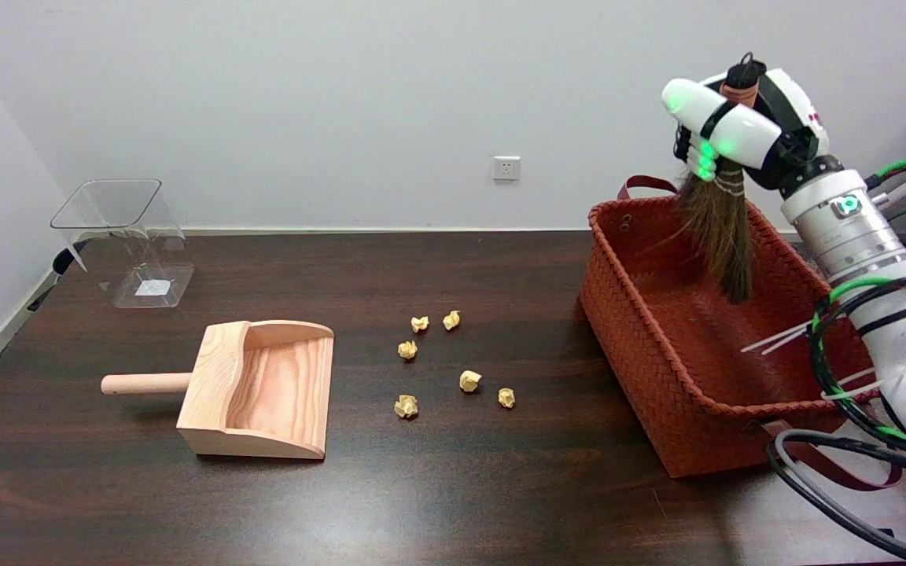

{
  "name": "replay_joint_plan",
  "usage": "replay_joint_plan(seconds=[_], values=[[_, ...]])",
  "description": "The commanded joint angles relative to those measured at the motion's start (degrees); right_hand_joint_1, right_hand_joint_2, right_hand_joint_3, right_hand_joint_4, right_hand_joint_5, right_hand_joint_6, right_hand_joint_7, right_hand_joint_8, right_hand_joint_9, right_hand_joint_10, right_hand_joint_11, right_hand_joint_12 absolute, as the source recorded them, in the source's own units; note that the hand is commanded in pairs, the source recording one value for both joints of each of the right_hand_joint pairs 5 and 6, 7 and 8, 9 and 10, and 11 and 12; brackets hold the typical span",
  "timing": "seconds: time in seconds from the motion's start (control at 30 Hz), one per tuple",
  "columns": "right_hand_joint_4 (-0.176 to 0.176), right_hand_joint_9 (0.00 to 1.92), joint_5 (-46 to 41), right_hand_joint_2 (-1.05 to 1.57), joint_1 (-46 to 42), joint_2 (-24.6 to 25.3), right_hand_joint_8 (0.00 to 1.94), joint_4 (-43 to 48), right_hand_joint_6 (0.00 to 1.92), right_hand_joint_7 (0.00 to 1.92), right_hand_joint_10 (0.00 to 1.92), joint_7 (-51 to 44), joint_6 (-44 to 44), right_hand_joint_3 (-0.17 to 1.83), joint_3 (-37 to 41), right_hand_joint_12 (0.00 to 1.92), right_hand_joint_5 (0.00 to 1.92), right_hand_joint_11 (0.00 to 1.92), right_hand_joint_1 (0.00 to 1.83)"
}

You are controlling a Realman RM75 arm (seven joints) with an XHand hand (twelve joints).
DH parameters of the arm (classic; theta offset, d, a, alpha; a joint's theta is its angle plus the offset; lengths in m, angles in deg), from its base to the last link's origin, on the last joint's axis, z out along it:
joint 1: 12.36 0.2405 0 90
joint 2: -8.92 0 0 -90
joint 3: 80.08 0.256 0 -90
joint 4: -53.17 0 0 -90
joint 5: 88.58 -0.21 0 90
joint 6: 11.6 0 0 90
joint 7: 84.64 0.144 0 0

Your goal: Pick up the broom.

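Head view, robot hand: the right robot hand (736, 126) is raised at the far right, above the basket, its fingers wrapped around the handle of the broom (720, 228).
Head view, broom: held upright in the air, dark bristles hanging down over the inside of the basket, the handle's top poking out above the fingers.
Head view, basket: a rust-orange woven basket (642, 369) sits at the right end of the dark wooden worktop (453, 503), a strap handle showing at its far rim.
Head view, dustpan: a pale wooden dustpan (256, 389) lies left of centre, its round handle pointing left.
Head view, paper scraps: six crumpled yellow paper balls (469, 380) are scattered between dustpan and basket.
Head view, far left: a clear plastic container (127, 236) stands near the wall.
Head view, wall: a white socket (506, 167).
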Motion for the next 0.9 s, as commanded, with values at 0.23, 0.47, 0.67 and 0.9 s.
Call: replay_joint_plan(seconds=[0.23, 0.47, 0.67, 0.9], values=[[0.0, 1.92, -0.06, 1.57, 10.28, 4.06, 1.92, 6.34, 1.92, 1.92, 1.92, -0.12, 6.8, 0.2, -7.88, 1.92, 1.92, 1.92, 0.83], [0.0, 1.92, -0.06, 1.57, 12.48, 5.33, 1.92, 6.35, 1.92, 1.92, 1.92, -0.58, 6.82, 0.21, -12.35, 1.92, 1.92, 1.92, 0.83], [0.0, 1.92, -0.06, 1.57, 13.25, 5.93, 1.92, 6.41, 1.92, 1.92, 1.92, -0.6, 6.81, 0.2, -15.73, 1.92, 1.92, 1.92, 0.84], [0.0, 1.92, -0.06, 1.57, 13.26, 9.59, 1.92, 6.42, 1.92, 1.92, 1.92, -0.68, 5.0, 0.21, -17.5, 1.92, 1.92, 1.92, 0.84]])
